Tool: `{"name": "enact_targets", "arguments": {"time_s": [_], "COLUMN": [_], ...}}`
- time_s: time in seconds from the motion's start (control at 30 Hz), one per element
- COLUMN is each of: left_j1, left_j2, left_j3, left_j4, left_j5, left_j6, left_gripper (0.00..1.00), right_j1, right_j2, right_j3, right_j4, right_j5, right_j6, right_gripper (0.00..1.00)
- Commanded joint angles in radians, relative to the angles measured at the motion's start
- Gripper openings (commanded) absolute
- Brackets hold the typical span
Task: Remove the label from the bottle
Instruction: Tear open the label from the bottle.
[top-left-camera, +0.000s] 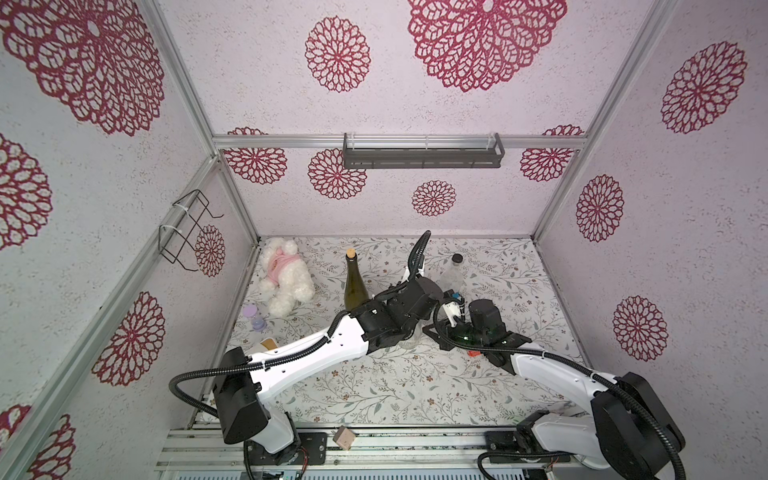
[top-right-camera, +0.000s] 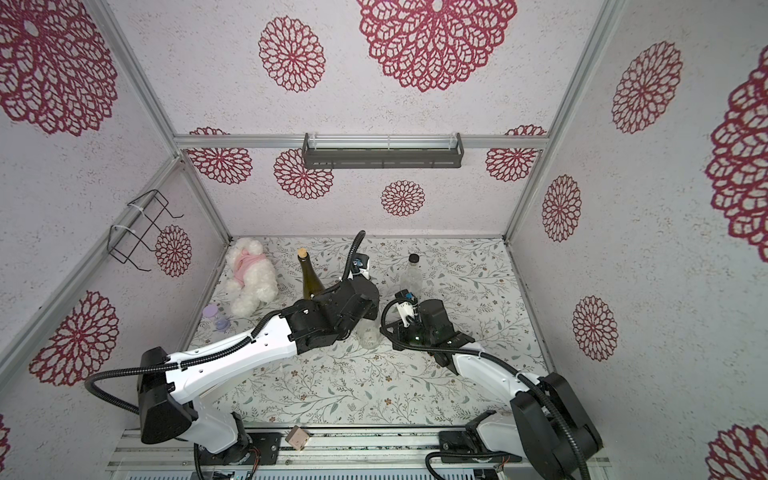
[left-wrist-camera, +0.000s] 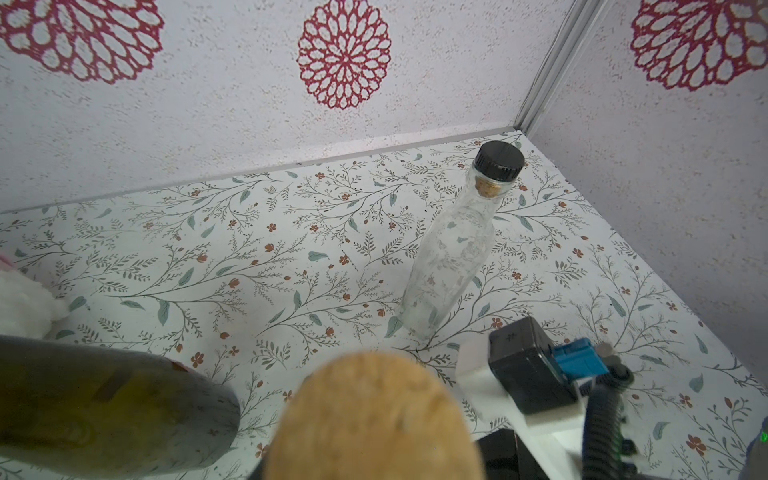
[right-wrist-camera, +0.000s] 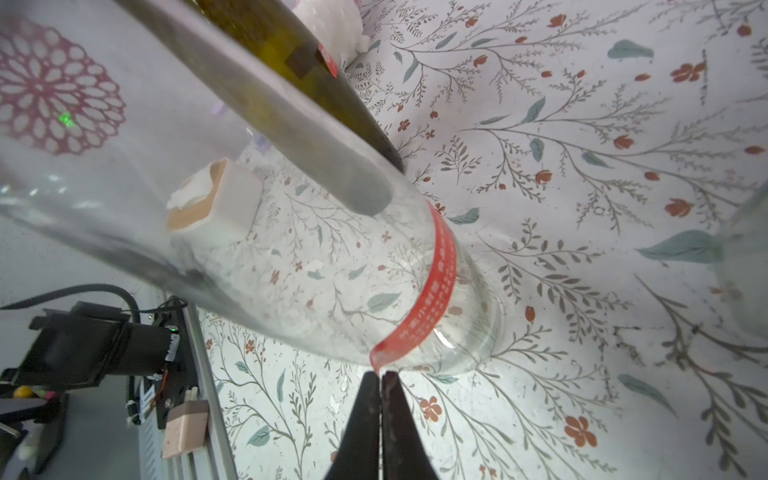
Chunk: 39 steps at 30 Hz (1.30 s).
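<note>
In both top views the clear bottle (top-right-camera: 368, 332) is held up over the middle of the floral table (top-right-camera: 374, 395), close to the olive wine bottle (top-right-camera: 311, 282). The left arm (top-right-camera: 232, 357) reaches over its top and the right arm (top-right-camera: 486, 370) sits low beside it. (The label is too small to pick out from up here, and both claws are hidden under their wrists.)

In the left wrist view a blurred cork (left-wrist-camera: 374, 419) fills the lower middle, right under the camera; it is the bottle's stopper. The left gripper's fingers are out of frame. They are not fully shut, and as far as the cork's place tells, they close about the bottle's top.

In the right wrist view the bottle is see-through, with the table's leaf pattern showing through its wall. A narrow red label (right-wrist-camera: 436, 286) with small pale print bands it close to the base. One end of the band stands off the surface as a small tab. The right gripper (right-wrist-camera: 380, 376) has its two black fingers (right-wrist-camera: 361, 415) pressed together, the tab's tip nipped between their ends, just beside the bottle's wall.
</note>
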Motion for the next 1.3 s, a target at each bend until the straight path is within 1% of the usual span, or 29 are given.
{"name": "enact_targets", "arguments": {"time_s": [0.0, 0.17, 0.77, 0.93, 1.27], "left_j1": [0.010, 0.015, 0.043, 0.049, 0.048], "left_j2": [0.018, 0.014, -0.015, -0.012, -0.006], "left_j3": [0.011, 0.009, -0.022, -0.020, -0.017], "left_j4": [-0.015, -0.016, 0.008, 0.006, 0.006], "left_j5": [0.030, 0.036, 0.154, 0.178, 0.177], "left_j6": [-0.022, -0.018, 0.070, 0.078, 0.089], "left_gripper": [0.28, 0.28, 0.27, 0.28, 0.28], "right_j1": [-0.006, -0.006, -0.042, -0.050, -0.055], "right_j2": [-0.020, -0.026, -0.053, -0.064, -0.075], "right_j3": [-0.003, -0.009, -0.026, -0.034, -0.035], "right_j4": [0.032, 0.034, 0.000, -0.012, -0.031], "right_j5": [0.020, 0.022, 0.015, 0.014, 0.020], "right_j6": [0.001, 0.001, -0.018, -0.025, -0.028], "right_gripper": [0.02, 0.00, 0.00, 0.00, 0.00]}}
